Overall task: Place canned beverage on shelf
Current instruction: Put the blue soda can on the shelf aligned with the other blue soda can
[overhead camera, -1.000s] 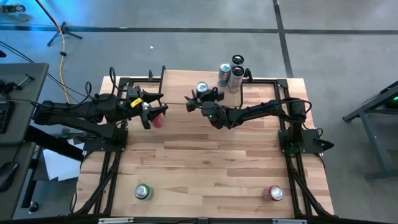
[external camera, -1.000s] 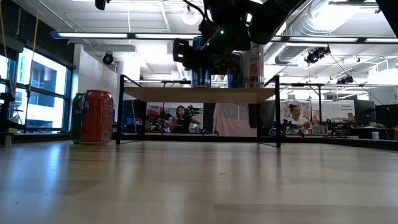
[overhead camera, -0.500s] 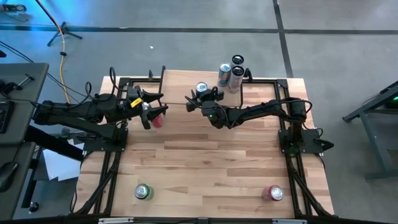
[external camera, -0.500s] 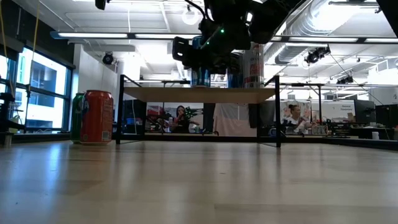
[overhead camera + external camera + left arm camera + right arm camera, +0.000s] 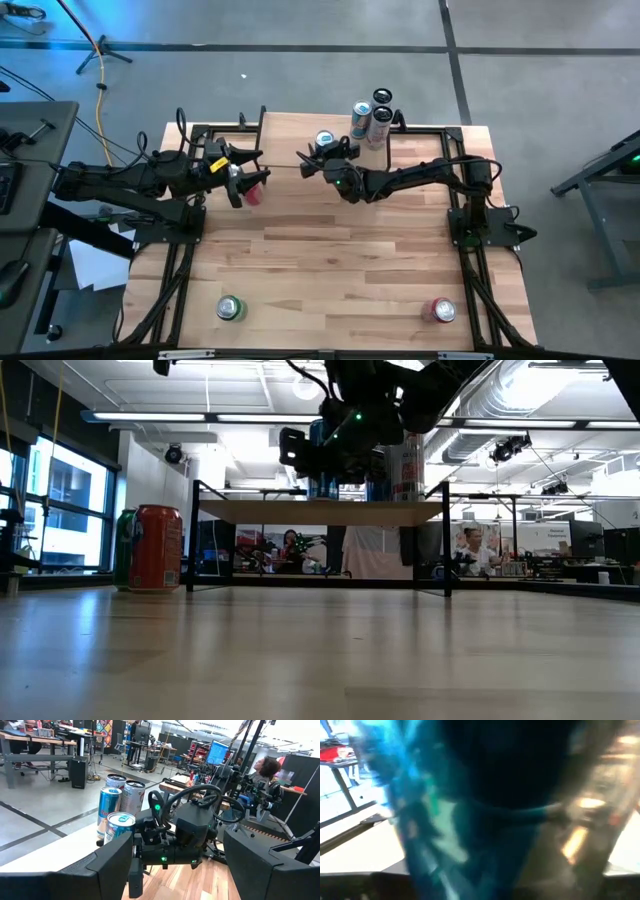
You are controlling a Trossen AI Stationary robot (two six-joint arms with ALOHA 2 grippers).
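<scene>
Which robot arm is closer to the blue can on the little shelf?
The right one. Its end effector is right at the blue can on the shelf. The left end effector waits off to the side, holding nothing.

Cans counted: eight. Four stand on the far shelf [image 5: 300, 130]: one blue can [image 5: 325, 141] and a cluster of three [image 5: 372, 115]. One red can [image 5: 254, 190] and one green can sit below the left end effector [image 5: 243, 186]. One green can [image 5: 230, 308] near left, one red near-right can [image 5: 442, 311].
</scene>
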